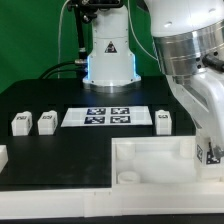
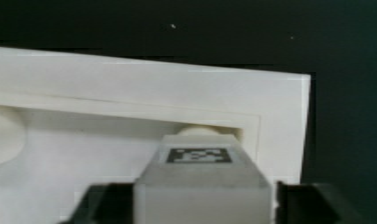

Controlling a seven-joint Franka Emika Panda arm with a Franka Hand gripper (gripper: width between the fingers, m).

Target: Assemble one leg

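My gripper (image 2: 206, 206) is shut on a leg (image 2: 203, 180), a white block with a black-and-white marker on its upper face. The dark fingers (image 2: 117, 205) press on both of its sides. The leg's end is right at a round corner socket (image 2: 199, 130) of the large white tray-like part (image 2: 149, 95); I cannot tell whether it touches. In the exterior view the gripper (image 1: 207, 142) holds the leg (image 1: 210, 153) over that part's (image 1: 150, 160) right end. Three more legs stand on the black table: two on the exterior view's left (image 1: 20, 123) (image 1: 46, 122) and one right of centre (image 1: 163, 121).
The marker board (image 1: 108, 116) lies flat between the loose legs. The robot base (image 1: 108, 55) stands behind it. A white piece (image 1: 3, 155) shows at the exterior view's left edge. The tray-like part has another round socket (image 1: 128, 176) near its front.
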